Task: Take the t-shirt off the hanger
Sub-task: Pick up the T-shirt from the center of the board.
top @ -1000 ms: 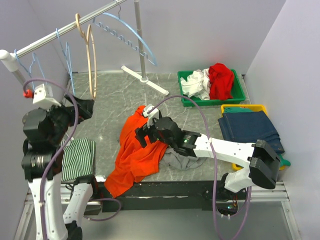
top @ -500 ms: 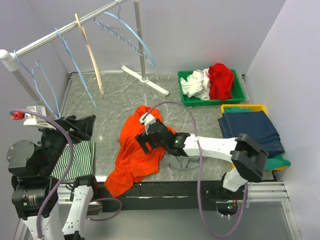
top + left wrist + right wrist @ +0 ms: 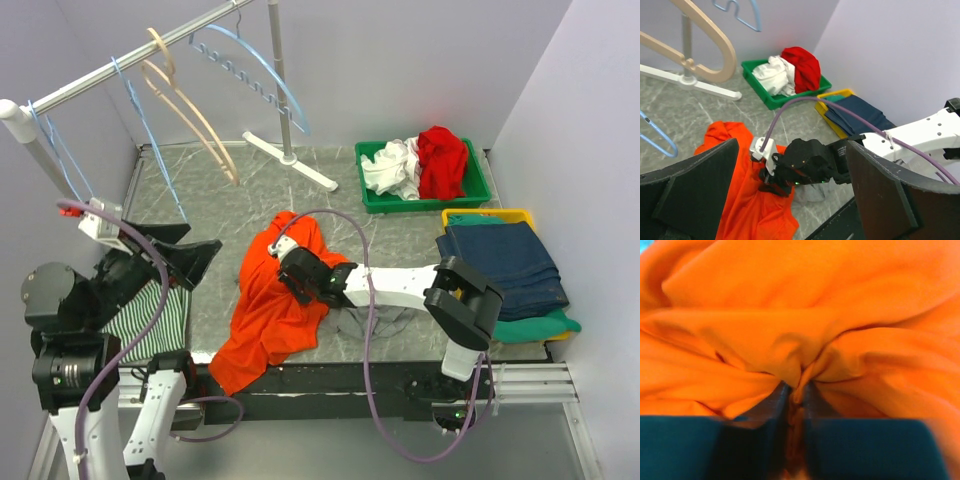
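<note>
Down on the tabletop (image 3: 235, 205), the right tool (image 3: 290, 275) presses into the orange t-shirt (image 3: 272, 315), which lies in a crumpled heap near the middle, its lower end spilling over the near edge. From the right wrist view, this tool (image 3: 794, 390) is narrowed almost to nothing, its two dark fingers (image 3: 771, 400) pinching a raised fold of the orange cloth between them. The left tool (image 3: 185, 250) hangs above the tabletop's left side, over a striped garment (image 3: 155, 312); its fingers (image 3: 695, 185) stand wide apart with nothing between them and nothing touching them. A wooden hanger (image 3: 195, 120) hangs bare on the rail (image 3: 110, 68) at the back left, well apart from the t-shirt. A grey garment (image 3: 378, 320) lies under the right arm.
</note>
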Available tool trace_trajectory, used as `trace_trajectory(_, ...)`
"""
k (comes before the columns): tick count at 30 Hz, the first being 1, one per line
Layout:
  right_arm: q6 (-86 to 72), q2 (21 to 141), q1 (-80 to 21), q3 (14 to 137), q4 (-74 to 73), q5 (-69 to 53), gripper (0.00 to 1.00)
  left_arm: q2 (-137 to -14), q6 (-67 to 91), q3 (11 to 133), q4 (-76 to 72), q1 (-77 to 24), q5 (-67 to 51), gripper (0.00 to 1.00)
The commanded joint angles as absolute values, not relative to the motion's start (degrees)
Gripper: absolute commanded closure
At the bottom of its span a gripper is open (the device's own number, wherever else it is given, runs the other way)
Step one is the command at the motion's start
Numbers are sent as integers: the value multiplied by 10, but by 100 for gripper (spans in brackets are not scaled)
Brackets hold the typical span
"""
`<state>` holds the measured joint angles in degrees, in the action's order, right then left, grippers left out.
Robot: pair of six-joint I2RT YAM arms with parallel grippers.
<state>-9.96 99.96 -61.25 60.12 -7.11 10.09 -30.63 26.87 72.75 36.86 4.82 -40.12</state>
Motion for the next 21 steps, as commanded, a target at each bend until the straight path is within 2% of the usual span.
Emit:
trace_trajectory(1,-118,965,-615,612,-83,129,95,-333,278,718,319,43,-446,6)
trace_trajectory(2,-122,955,-615,607,-83,136,100,-337,278,718,316,42,-449,6)
trace_trajectory(11,-126,757,-616,563,-78,225,100,-390,296,694,242,21,-458,7)
trace_trajectory(18,-107,621,-580,568,-87,303,100,-425,305,646,172,-55,-397,7)
trace_trajectory(21,-100,595,-540,577,-94,313,100,-451,293,638,175,-113,-321,8)
